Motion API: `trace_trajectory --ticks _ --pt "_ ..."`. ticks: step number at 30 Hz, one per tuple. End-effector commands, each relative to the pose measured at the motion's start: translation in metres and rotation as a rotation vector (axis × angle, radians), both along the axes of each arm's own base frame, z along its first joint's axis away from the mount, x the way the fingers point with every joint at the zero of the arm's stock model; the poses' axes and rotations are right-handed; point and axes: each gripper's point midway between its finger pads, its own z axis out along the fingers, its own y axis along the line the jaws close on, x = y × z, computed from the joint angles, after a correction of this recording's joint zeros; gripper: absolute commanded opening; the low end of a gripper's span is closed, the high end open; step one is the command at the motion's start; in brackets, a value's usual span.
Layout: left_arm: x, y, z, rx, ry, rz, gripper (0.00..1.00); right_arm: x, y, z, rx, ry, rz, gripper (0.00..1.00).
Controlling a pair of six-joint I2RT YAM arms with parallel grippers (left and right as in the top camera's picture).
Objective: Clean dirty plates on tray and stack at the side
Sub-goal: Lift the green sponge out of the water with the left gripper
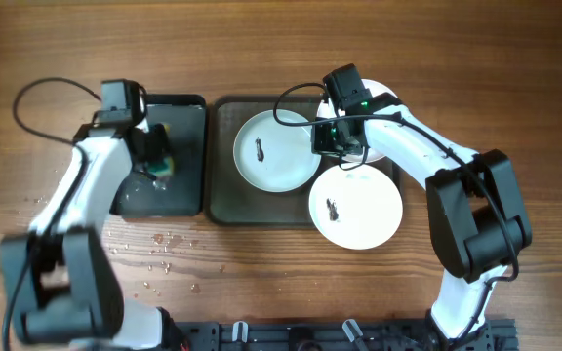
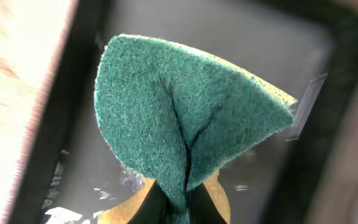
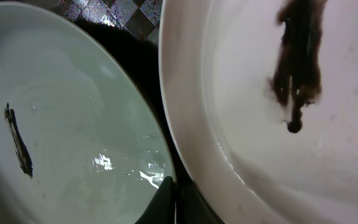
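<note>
- Three white plates, round and shallow, all on or at the tray (image 1: pixel 224 200). The first plate (image 1: pixel 276 149) lay inside the tray, left of centre. It was faintly bluish, with a thin black smear (image 1: pixel 260 148) on its face.
- The second plate (image 1: pixel 356 208) sat at the tray's lower right corner, overlapping the rim and reaching out onto the tabletop (image 1: pixel 281 39). It bore a dark smear (image 1: pixel 332 208) on its left side.
- The third plate (image 1: pixel 388 99) lay at the tray's upper right, largely hidden beneath the right arm, so its face could not be read.
- One tray, large, dark grey-green, with rounded corners and a low rim, at the middle of the tabletop.
- Right pincer (image 3: pixel 169 202): fingertips pressed together, nothing seen between them. The tips hung low over the dark gap between two plate rims, with the bluish plate on one side and a plate with a heavier smear (image 3: pixel 297 62) on the other.
- Left pincer (image 1: pixel 156 156): clamped tight on a sponge (image 2: pixel 185 106) — green scouring face outward, yellow layer beneath, creased where it was pinched — held above the small black tray (image 1: pixel 188 127).
- One small black tray, glossy, just beside the large tray on its left, with wet patches on its floor.
- Several water droplets (image 1: pixel 164 244) lay scattered on the tabletop near the small black tray.
</note>
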Motion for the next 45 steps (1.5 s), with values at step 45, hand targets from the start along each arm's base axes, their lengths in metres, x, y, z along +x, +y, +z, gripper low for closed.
trace_trajectory --ticks 45 --pt "0.009 0.004 0.127 0.051 -0.381 -0.024 0.04 -0.003 0.004 -0.006 0.005 0.009 0.010 0.15"
